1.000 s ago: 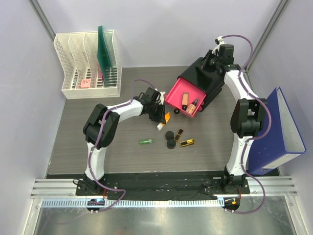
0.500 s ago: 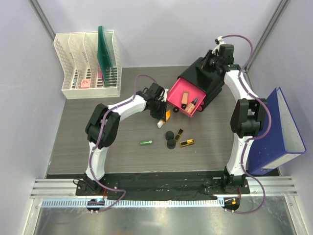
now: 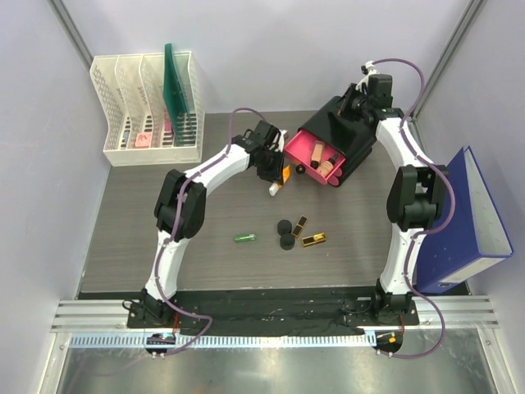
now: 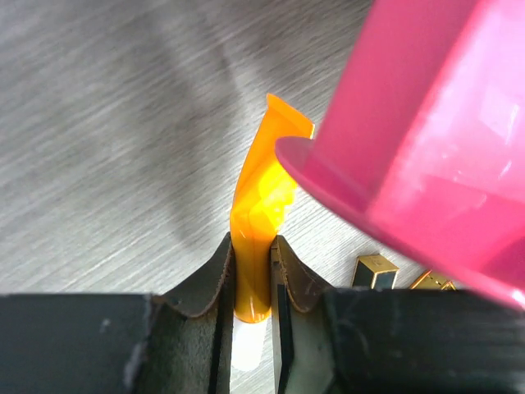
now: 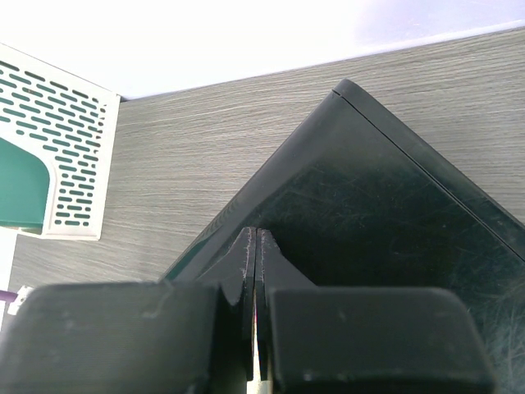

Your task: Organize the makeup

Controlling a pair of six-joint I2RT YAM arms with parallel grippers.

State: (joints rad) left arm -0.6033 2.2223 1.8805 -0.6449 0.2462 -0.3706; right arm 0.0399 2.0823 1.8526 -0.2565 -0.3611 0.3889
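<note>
Orange tube: the orange tube (image 4: 258, 197) is clamped between my left fingers (image 4: 223, 271) near its white cap. Its crimped end points away from me, right by the corner of the pink drawer (image 4: 426, 148). I cannot tell whether they touch.
Left fingers: clenched on the orange tube, one pad on each side.
Tube from above: it sits at the drawer's left corner, white cap toward the near side, above the counter (image 3: 164, 213).
Drawer: pulled out of the black box (image 3: 344, 123), with two beige bottles (image 3: 317, 152) lying inside.
Loose makeup: a green tube (image 3: 244, 238), two black compacts (image 3: 285, 226) and two gold-black sticks (image 3: 313, 240) lie on the counter, well apart from the drawer.
Right fingers: my right fingers (image 5: 248, 250) are pressed together with nothing between them, at the top of the black box.
</note>
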